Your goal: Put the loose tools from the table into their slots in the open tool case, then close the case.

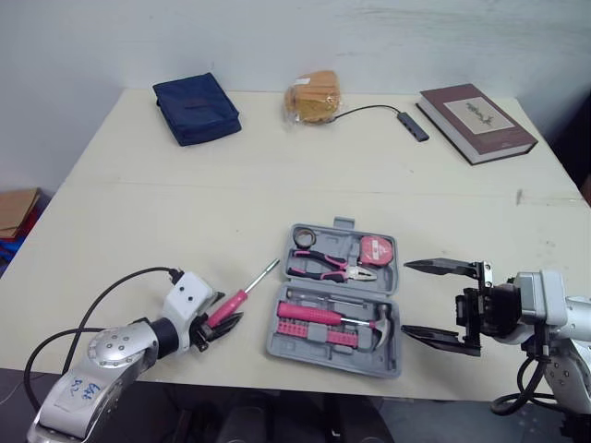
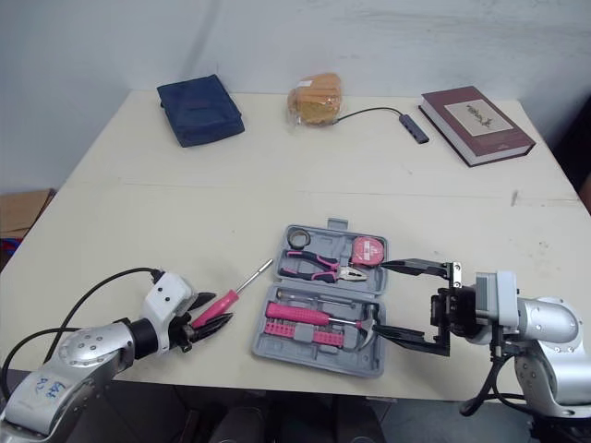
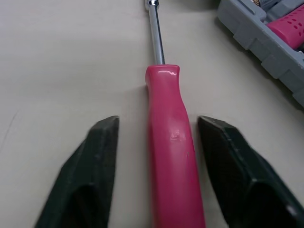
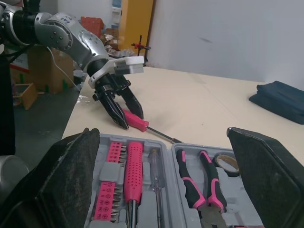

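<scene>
Pink-handled screwdriver (image 1: 242, 297) lies flat on the worktop (image 1: 185, 212) just left of the grey tool case (image 1: 277, 346), which sits open, with pliers (image 1: 332, 268), hammer (image 1: 380, 325) and probably a tape measure (image 1: 376, 249) slotted inside.

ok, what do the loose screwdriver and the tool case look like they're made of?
Screwdriver: the handle looks like glossy pink plastic, with soft highlights along it. Its shaft is bright and mirror-like, so polished metal, likely steel. Tool case: matte grey moulded plastic by the look, with formed slots and no shine.
</scene>
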Motion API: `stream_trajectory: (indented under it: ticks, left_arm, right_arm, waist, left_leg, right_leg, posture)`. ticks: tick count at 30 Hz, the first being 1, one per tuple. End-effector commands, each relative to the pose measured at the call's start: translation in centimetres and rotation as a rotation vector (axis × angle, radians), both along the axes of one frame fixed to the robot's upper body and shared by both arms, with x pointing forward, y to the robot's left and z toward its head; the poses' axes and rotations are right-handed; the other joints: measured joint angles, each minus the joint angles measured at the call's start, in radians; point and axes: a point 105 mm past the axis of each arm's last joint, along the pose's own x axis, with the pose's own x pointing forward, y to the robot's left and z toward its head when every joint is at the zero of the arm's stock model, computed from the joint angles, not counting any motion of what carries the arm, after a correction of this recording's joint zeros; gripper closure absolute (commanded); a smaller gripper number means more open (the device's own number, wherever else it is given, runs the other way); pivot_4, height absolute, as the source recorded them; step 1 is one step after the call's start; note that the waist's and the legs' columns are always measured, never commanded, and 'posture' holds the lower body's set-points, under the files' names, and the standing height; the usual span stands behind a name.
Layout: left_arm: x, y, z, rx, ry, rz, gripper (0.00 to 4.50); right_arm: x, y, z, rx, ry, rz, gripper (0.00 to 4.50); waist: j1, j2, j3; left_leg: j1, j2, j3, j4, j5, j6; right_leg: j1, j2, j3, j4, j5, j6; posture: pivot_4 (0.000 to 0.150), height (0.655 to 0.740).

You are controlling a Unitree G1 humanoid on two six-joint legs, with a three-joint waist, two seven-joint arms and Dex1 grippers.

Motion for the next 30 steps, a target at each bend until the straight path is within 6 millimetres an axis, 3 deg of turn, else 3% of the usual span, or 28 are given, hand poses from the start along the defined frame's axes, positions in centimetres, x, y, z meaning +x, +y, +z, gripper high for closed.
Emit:
stream_trajectory:
  ticks: [1, 2, 5, 7, 10, 14, 18, 22, 25, 30]
  left_arm:
    - [0.8, 1.6, 0.1, 0.03, -0.028, 0.064, 3.6]
    - [1.2, 2.6, 0.6, 0.08, -0.066, 0.063, 3.92]
    - [2.2, 4.4, 2.2, 0.127, -0.134, 0.04, 3.93]
    - [2.5, 4.2, 3.7, 0.07, -0.178, -0.032, 3.93]
    - [0.5, 0.8, 6.2, 0.019, -0.231, -0.444, 3.93]
    - [-1.4, -3.8, 7.3, -0.07, -0.209, -0.76, 3.93]
    - [-3.1, -7.3, 6.3, -0.048, -0.118, -0.972, 3.93]
    - [-2.1, -10.0, 5.4, 0.004, -0.055, -0.989, 3.93]
    - [-1.1, -10.9, 4.9, 0.045, -0.046, -0.936, 3.93]
    - [-1.8, -12.3, 3.6, 0.147, 0.017, -1.016, 3.93]
  right_arm:
    - [-0.1, -0.4, 0.6, -0.021, -0.045, -0.033, 0.0]
    - [-0.1, -0.5, 0.5, -0.03, -0.05, -0.037, 0.0]
    - [-0.6, -0.6, 0.7, -0.051, -0.051, -0.031, 0.0]
    - [-0.7, -1.0, 0.8, -0.056, -0.048, -0.043, 0.0]
    - [-1.5, -2.4, 0.9, -0.133, -0.05, -0.057, 0.0]
    - [-2.6, -2.9, 0.9, -0.187, -0.022, -0.049, 0.0]
    - [-3.7, -3.0, 0.6, -0.207, 0.005, -0.06, 0.0]
    - [-4.2, -2.7, 0.5, -0.21, 0.025, -0.077, 0.0]
    - [-4.4, -2.5, 0.6, -0.212, 0.03, -0.079, 0.0]
    - [-4.6, -2.1, 0.7, -0.201, 0.026, -0.105, 0.0]
  waist:
    - [0.006, 0.0, 0.0]
    - [0.007, 0.0, 0.0]
    - [0.006, 0.0, 0.0]
    - [0.006, 0.0, 0.0]
    - [0.01, -0.001, 0.001]
    - [0.023, 0.0, 0.001]
    - [0.025, 0.0, 0.001]
    - [0.023, -0.001, 0.001]
    - [0.017, -0.001, 0.001]
    - [0.016, -0.002, 0.001]
  left_leg:
    - [0.0, 0.0, 0.0, 0.0, 0.0, 0.0]
    - [0.0, 0.0, 0.0, 0.0, 0.0, 0.0]
    - [0.0, 0.0, -0.001, 0.0, 0.0, -0.001]
    - [0.0, 0.0, 0.0, -0.001, 0.0, -0.001]
    - [-0.001, 0.0, -0.001, 0.0, 0.0, 0.0]
    - [-0.003, 0.0, -0.001, 0.0, 0.0, -0.001]
    - [-0.003, 0.0, -0.002, 0.0, 0.0, -0.001]
    - [-0.002, 0.0, -0.001, 0.002, 0.0, -0.001]
    - [-0.001, -0.001, 0.0, 0.003, 0.0, 0.0]
    - [-0.002, 0.0, -0.001, 0.003, 0.001, -0.001]
  right_leg:
    - [0.0, 0.0, 0.0, 0.0, 0.0, 0.0]
    - [0.0, 0.0, 0.0, 0.0, 0.0, 0.0]
    - [0.0, 0.0, -0.001, 0.0, 0.0, 0.0]
    - [-0.001, 0.0, -0.001, 0.0, 0.0, -0.001]
    - [-0.001, 0.0, -0.001, -0.001, 0.0, -0.001]
    - [0.0, -0.002, -0.003, -0.004, 0.0, -0.001]
    - [0.0, 0.0, -0.003, -0.004, 0.0, 0.0]
    - [0.0, 0.001, -0.002, 0.0, 0.0, 0.0]
    - [0.001, 0.003, -0.001, 0.001, 0.0, 0.001]
    - [0.0, 0.004, 0.0, 0.002, 0.001, 0.001]
  posture:
    - [0.15, 0.74]
    - [0.15, 0.74]
    - [0.15, 0.74]
    - [0.15, 0.74]
    - [0.15, 0.74]
    - [0.15, 0.74]
    - [0.15, 0.74]
    - [0.15, 0.74]
    - [0.15, 0.74]
    - [0.15, 0.74]
